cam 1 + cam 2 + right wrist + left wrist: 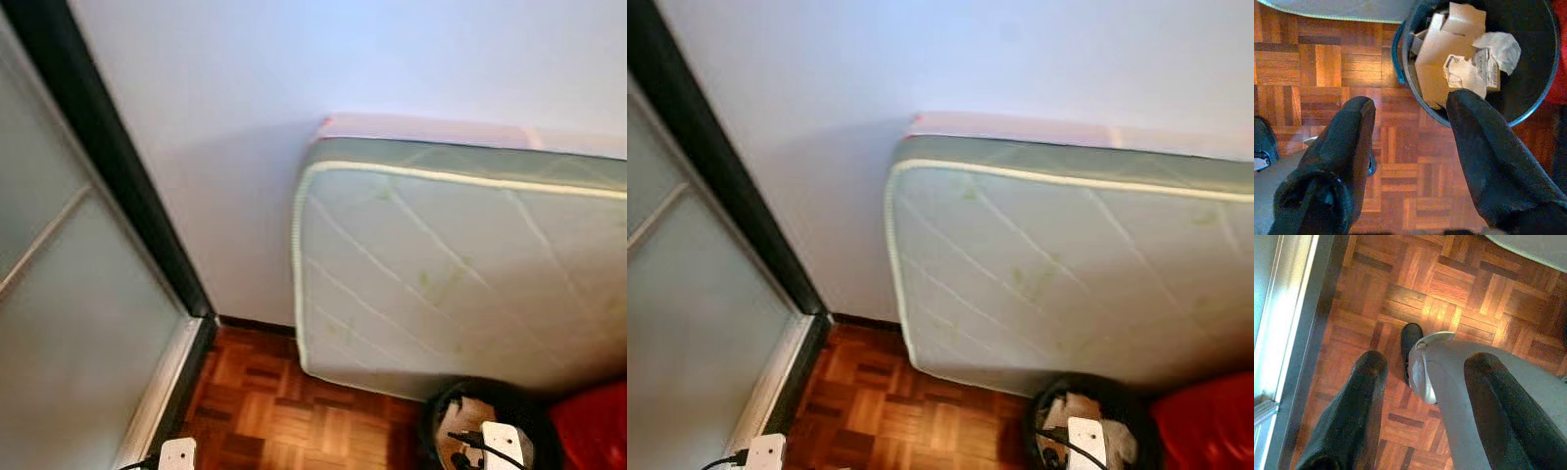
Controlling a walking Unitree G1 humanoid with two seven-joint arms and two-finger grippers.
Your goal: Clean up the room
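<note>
Here you face a pale wall [294, 88] with a quilted, green-edged mattress [460, 274] leaning on its side against it, standing on the parquet floor [284, 411]. To your left runs a dark-framed frosted glass door [69, 323].

Low on your right, just in front of the mattress, stands a black waste bin [1528, 83]; it holds folded cardboard [1444, 49] and crumpled paper [1501, 46]. Something red [593, 426] sits just beside the bin on its right, too cropped to tell what it is.

Your right claw [1410, 134] hangs over the floor at the bin's near rim, its two black fingers [1347, 147] spread apart with nothing between them; one fingertip overlaps the rim in the wrist view.

Your left claw [1422, 382] hangs over the parquet near the door's frame, its fingers [1359, 401] also apart and empty. Below it in the wrist view you see a grey robot leg [1449, 382] and a black foot [1409, 345] on the floor.
</note>
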